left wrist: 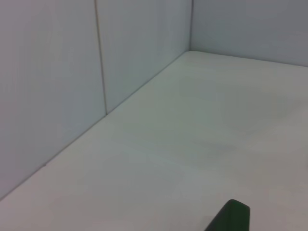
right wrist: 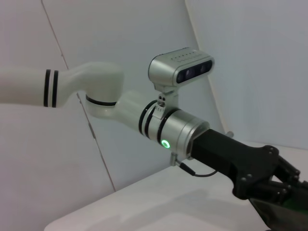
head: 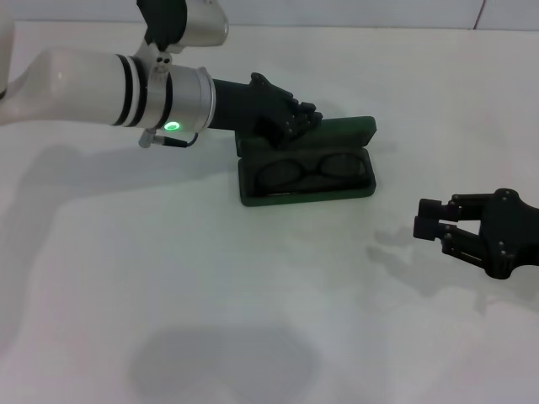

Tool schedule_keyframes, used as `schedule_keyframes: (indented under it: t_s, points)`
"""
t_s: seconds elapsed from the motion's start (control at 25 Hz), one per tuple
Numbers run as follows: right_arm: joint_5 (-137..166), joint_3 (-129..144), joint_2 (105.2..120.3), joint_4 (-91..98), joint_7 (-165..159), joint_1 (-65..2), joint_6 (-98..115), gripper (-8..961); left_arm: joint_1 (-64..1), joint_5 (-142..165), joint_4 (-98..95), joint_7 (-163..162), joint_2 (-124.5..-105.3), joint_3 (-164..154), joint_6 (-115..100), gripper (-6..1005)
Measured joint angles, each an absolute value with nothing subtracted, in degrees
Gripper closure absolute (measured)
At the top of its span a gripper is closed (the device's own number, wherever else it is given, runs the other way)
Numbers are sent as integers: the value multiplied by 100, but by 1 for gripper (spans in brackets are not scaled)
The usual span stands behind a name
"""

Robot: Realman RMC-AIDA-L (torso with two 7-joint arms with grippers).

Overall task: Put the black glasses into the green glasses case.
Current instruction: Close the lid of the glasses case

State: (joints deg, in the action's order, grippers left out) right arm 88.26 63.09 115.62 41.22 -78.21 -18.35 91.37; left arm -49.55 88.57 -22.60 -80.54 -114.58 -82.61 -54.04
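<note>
The green glasses case (head: 305, 195) lies open mid-table, its lid (head: 354, 128) raised on the far side. The black glasses (head: 307, 168) lie folded inside its tray, lenses up. My left gripper (head: 305, 118) is at the lid's top edge, left of its middle, and its black hand overlaps the lid. In the right wrist view the left gripper (right wrist: 284, 185) sits just over a piece of the green case (right wrist: 286, 219). A corner of the green case (left wrist: 232, 217) shows in the left wrist view. My right gripper (head: 424, 219) hovers open at the near right, apart from the case and holding nothing.
The white table (head: 210, 295) spreads around the case with no other objects on it. Pale wall panels (left wrist: 57, 72) close off the far side. The left arm (head: 93, 84) stretches in from the left above the table.
</note>
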Motion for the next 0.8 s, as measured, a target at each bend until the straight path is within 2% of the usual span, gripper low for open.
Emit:
schedule_keyframes:
  t_s: [0.12,0.32,0.64,0.8]
  points:
    - [8815,6240,11564,4025,-7773,-1832,9141,700,-4932,8884,-2260,-8056,-11478,-8282,-5491,763]
    - [8756,6170,11558,3915,-7686,-1819,9172,698,-4895,8996,-2207,-8057,-11516,-8289,-5677,959]
    - [8746,6169,11556,3863,-7608,-1841,9203,695,-4693,9406,-2237,-8027,-11733,-8289,-5849,968]
    - [8751,6098,11550,3868,-7579,-1785,9307,694,-4335,9381,-2793,-7979,-11843,-8248,-6032,965]
